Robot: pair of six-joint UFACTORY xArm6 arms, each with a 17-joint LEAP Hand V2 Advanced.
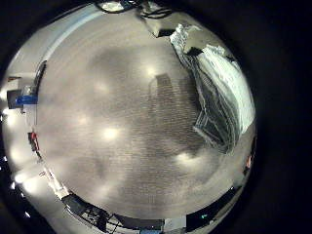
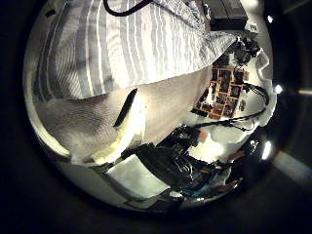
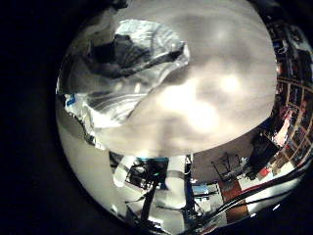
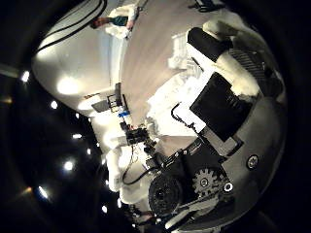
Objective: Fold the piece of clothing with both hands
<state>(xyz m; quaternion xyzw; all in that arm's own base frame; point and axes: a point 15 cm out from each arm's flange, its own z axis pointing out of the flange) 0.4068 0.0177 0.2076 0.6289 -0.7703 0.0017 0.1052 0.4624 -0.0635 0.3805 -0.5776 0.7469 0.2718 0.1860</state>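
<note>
The right hand has its fingers bent at a bunched edge of the striped garment, though whether they pinch it cannot be told. The left hand's fingertips show at the edge of the garment, but its state cannot be told; its palm is close above the cloth. The garment lies on the worktop, pale with thin stripes, rumpled in folds.
</note>
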